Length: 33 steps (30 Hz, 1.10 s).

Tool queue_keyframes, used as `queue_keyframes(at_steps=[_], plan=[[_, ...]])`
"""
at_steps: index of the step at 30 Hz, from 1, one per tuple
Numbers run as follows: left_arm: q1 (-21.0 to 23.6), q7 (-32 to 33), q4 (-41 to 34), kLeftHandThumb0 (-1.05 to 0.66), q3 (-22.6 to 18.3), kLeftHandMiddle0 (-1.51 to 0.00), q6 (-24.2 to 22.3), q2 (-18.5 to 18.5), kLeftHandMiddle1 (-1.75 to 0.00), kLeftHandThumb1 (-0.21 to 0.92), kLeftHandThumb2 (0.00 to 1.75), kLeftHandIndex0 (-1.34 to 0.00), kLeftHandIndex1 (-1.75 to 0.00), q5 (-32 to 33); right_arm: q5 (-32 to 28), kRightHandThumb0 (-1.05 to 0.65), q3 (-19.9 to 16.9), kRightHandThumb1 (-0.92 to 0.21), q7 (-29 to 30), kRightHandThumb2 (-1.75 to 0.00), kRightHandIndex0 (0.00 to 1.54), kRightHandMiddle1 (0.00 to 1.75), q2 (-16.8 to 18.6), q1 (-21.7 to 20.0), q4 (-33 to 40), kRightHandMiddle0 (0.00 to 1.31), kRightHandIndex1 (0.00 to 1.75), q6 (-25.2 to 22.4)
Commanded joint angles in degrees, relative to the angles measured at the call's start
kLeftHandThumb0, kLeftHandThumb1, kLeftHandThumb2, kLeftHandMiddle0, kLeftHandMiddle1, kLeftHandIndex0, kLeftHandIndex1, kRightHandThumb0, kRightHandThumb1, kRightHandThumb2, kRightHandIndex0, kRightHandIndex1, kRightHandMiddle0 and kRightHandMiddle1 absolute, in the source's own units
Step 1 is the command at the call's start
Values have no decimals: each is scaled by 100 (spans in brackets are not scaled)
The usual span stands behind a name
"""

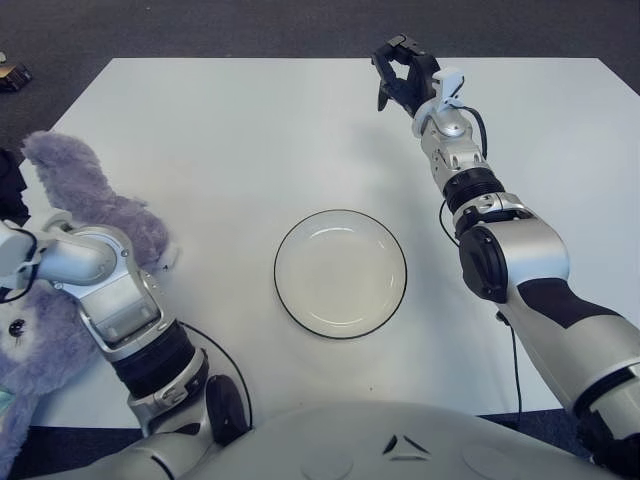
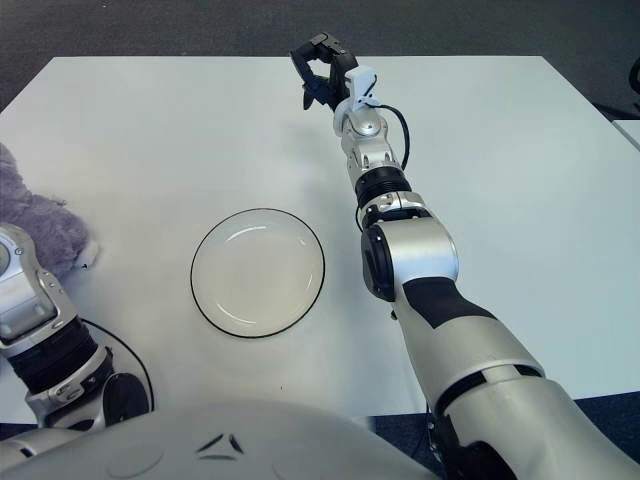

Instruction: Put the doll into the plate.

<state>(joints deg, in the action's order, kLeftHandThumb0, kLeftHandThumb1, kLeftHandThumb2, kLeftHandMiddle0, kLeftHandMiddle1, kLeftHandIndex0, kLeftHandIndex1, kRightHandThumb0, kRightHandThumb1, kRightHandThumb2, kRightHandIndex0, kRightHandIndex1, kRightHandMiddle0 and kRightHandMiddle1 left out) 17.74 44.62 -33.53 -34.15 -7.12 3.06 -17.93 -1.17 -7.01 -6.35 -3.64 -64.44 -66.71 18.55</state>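
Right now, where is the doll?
The purple doll sits at the table's left edge, behind the left arm, well left of the plate.

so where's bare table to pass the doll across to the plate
Bare white table runs from the purple plush doll to the plate, and past it to the right robot hand at the far edge. It is crowded only at the left edge, around the left arm.
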Motion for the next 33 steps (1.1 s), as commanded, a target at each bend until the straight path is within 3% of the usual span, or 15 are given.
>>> queue_keyframes(at_steps=[1,9,16,25,33], plan=[[152,-94,-169,-35,-100,-60,-484,35,-157,92,44,-28,-167,267,32,-35,15,-92,28,-34,95,155,-27,-119,-70,39,175,54],[327,-196,49,-35,-514,-52,-713,-80,-170,92,49,-22,-173,1197,35,-35,13,-92,10,-34,95,155,-51,-96,-92,39,175,67],[410,-178,204,-35,-642,-46,-923,-136,-174,92,50,-21,-175,1579,19,-35,-1,-92,-3,-33,96,154,-63,-75,-91,40,175,60],[648,-151,142,-35,-846,-38,-1688,-159,-175,92,51,-20,-175,2301,12,-35,-11,-92,-8,-32,96,152,-73,-35,-73,41,175,71],[828,-157,236,-35,-812,-37,-2170,-281,-175,92,51,-20,-175,2504,8,-35,-21,-92,-12,-31,96,151,-82,-11,-74,42,175,87]])
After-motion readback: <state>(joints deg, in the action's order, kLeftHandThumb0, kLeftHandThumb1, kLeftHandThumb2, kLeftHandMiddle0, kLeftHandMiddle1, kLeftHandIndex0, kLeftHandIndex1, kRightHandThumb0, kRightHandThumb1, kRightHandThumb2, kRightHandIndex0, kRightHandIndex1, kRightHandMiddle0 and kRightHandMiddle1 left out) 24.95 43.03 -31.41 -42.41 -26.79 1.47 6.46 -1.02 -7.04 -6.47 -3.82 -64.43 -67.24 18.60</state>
